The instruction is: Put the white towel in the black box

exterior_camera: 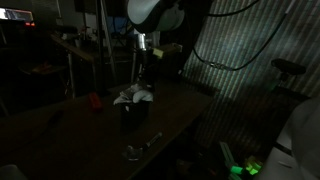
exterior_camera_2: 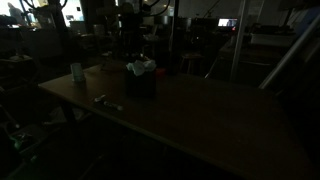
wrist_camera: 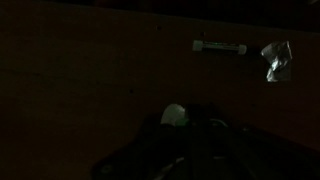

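Marker pen and crumpled shiny scrap lie nearest, close to the table (exterior_camera: 60, 140) front edge in an exterior view, well apart from the work. Light very poor throughout. Box (exterior_camera: 136, 116) stands upright further back on the table. Towel (exterior_camera: 133, 97) sits bunched on the box's mouth, pale folds standing proud of the rim and lapping a little over it; both exterior views show it so. I judge it part in, not yet down. A red thing (exterior_camera: 95, 100) lies near the box but apart from it; a pale cup (exterior_camera_2: 77, 72) stands further off. Wrist view gives little: the marker pen (wrist_camera: 220, 46) and the crumpled shiny scrap (wrist_camera: 277, 60) on the table, and a pale patch low in frame that may be towel, cannot tell. My tool (exterior_camera: 144, 78) hangs straight above the bunch, jaws fully closed; whether a fold is pinched between them I cannot make out. Step in hand, as I read it: seat the towel. Best done by pressing slowly straight down through the middle of the bunch, so the box neither tips nor slides. No sideways drag. Then tuck the overhanging folds in from the rim. Cloth looks springy; expect it to lift again.
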Motion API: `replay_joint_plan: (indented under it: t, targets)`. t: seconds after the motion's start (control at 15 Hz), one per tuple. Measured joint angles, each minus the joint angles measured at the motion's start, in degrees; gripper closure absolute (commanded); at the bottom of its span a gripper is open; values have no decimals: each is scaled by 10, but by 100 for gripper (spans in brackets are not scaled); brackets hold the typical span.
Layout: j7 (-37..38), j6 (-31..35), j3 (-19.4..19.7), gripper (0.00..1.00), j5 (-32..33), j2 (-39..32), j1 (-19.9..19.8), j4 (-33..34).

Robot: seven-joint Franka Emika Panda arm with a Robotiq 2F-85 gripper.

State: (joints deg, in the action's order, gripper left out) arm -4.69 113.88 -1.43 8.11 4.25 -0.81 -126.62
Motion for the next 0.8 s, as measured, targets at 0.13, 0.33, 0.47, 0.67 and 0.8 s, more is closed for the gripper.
replay_joint_plan:
  t: [0.13,0.33,0.47,0.67,0.8]
  targets:
    - [10,-3,-3,100,-1,10,4,-18]
    - [21,-4,-7,100,-4,15,13,-38]
    - [29,-4,-10,100,-5,15,19,-45]
    - [38,5,-11,100,-5,15,22,-50]
    - [40,26,-10,100,-5,13,22,-53]
